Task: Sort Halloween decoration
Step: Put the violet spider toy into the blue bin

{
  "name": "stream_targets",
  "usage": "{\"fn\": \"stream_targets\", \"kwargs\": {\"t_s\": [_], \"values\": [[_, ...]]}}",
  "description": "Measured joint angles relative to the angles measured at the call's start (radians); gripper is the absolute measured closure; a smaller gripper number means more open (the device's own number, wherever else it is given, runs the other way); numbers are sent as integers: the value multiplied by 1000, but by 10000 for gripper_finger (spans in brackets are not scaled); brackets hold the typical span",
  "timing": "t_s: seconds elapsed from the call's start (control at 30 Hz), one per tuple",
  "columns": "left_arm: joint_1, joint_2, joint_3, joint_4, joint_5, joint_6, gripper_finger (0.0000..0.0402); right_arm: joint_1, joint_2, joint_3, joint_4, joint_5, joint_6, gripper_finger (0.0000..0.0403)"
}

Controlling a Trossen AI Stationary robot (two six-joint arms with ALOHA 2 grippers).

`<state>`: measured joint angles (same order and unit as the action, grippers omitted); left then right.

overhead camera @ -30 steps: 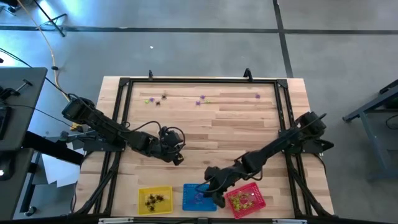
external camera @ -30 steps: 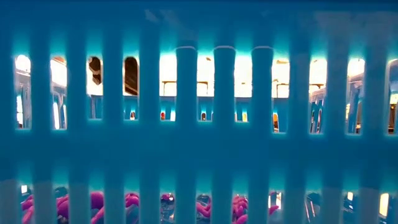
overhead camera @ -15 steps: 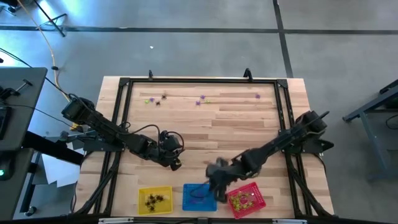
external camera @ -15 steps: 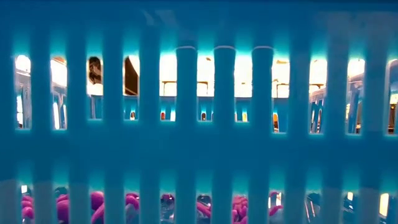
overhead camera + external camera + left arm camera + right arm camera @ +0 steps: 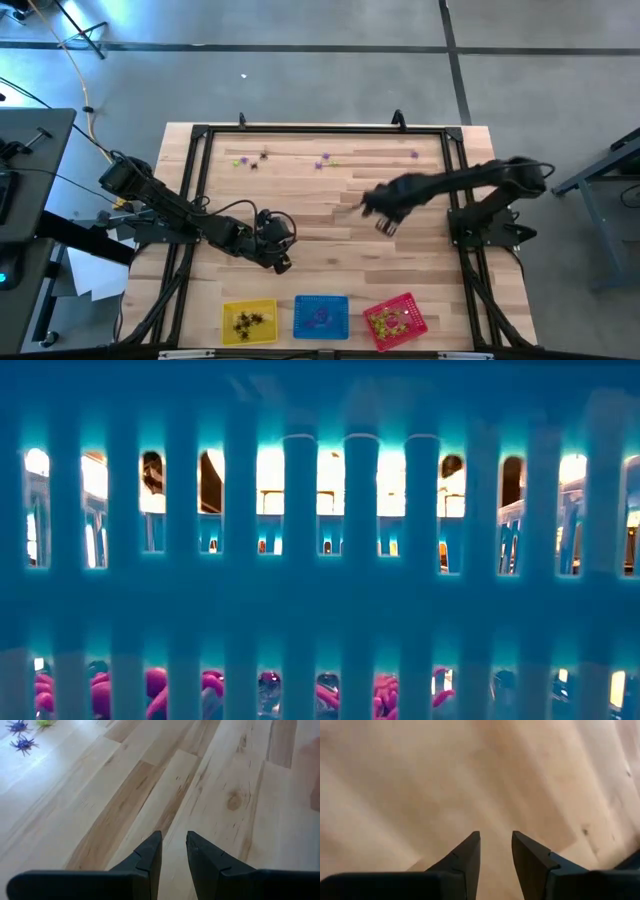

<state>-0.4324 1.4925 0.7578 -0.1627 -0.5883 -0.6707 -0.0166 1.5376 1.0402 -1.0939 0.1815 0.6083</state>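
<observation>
Now the empty right gripper (image 5: 383, 224), fingers parted, hangs mid-table — it should aim squarely over one purple spider (image 5: 325, 157) among the far trinkets, descending slowly; left gripper (image 5: 173, 851) waits, slightly spread.

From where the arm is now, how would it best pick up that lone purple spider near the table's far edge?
The purple spider lies flat and clear of the others, so probably straight down from above, the right gripper's open jaws closing on its small body, not the thin legs.
</observation>
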Motion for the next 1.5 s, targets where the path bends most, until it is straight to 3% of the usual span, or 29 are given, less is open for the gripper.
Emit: {"fn": "stream_targets", "kwargs": {"t_s": [0.3, 0.6, 0.87, 1.5], "values": [[10, 0, 0, 0, -35, 21, 323, -457, -234, -300, 295, -10, -177, 297], [61, 0, 0, 3, -53, 54, 323, -787, -221, -359, 492, -48, -335, 295], [100, 0, 0, 3, -53, 83, 323, -929, -156, -358, 603, -115, -446, 295], [163, 0, 0, 3, -52, 163, 323, -965, 150, -132, 476, -120, -470, 295]]}}
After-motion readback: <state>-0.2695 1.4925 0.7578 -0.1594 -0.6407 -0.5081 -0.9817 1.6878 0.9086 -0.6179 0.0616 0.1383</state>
